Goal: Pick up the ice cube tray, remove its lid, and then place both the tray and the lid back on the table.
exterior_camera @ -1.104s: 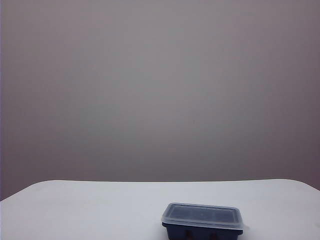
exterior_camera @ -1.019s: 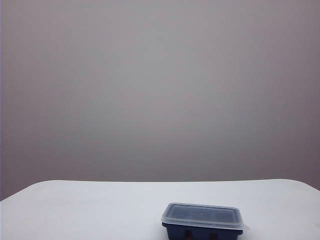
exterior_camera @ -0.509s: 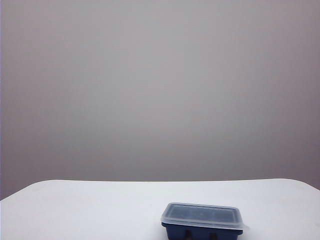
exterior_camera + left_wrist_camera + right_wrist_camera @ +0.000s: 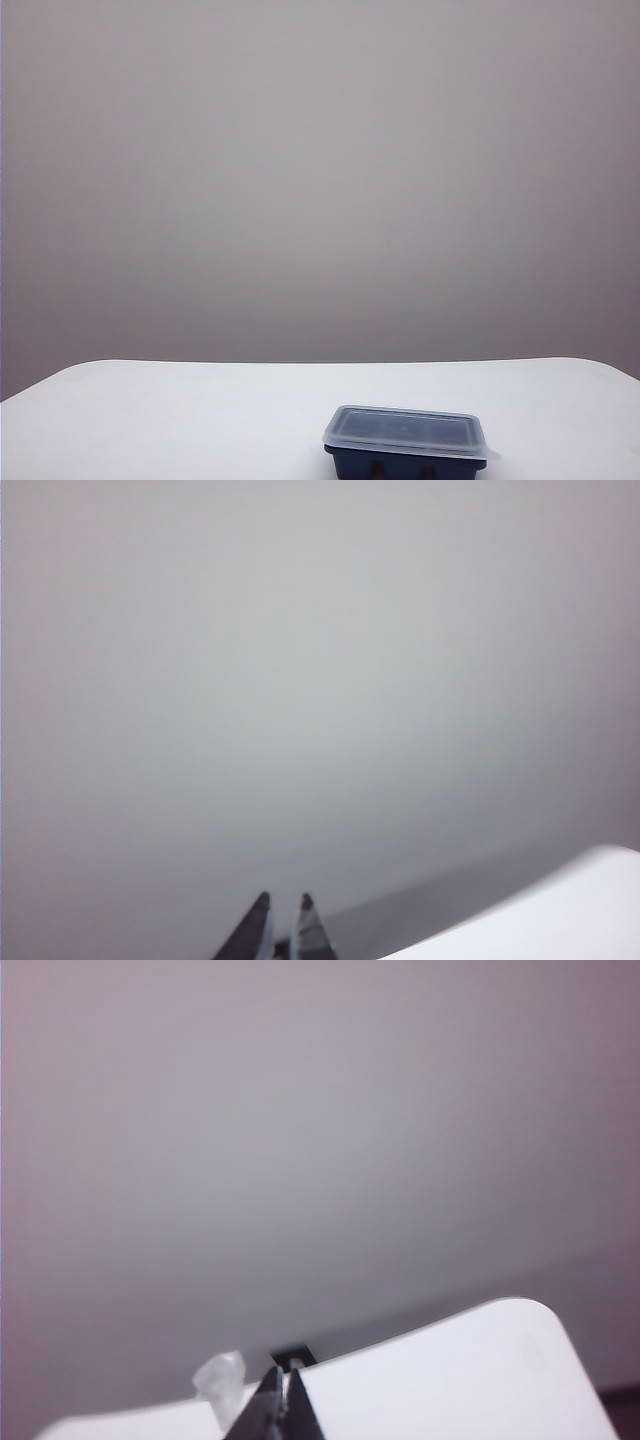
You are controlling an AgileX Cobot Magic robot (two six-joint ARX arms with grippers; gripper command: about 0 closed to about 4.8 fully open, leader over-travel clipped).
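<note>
The dark navy ice cube tray [image 4: 400,466] stands on the white table [image 4: 180,420] at the near edge of the exterior view, right of the middle. The translucent lid [image 4: 405,430] lies flat on top of it, closed. Neither arm shows in the exterior view. In the left wrist view my left gripper [image 4: 284,900] has its dark tips close together with nothing between them, in front of a grey wall, and a corner of the table [image 4: 570,910] shows to one side. My right gripper [image 4: 283,1372] is shut and empty above the table [image 4: 450,1370].
A plain grey wall [image 4: 320,180] rises behind the table's rounded far edge. In the right wrist view a small translucent whitish shape [image 4: 220,1380] and a small dark square [image 4: 293,1356] sit by the fingertips; I cannot tell what they are.
</note>
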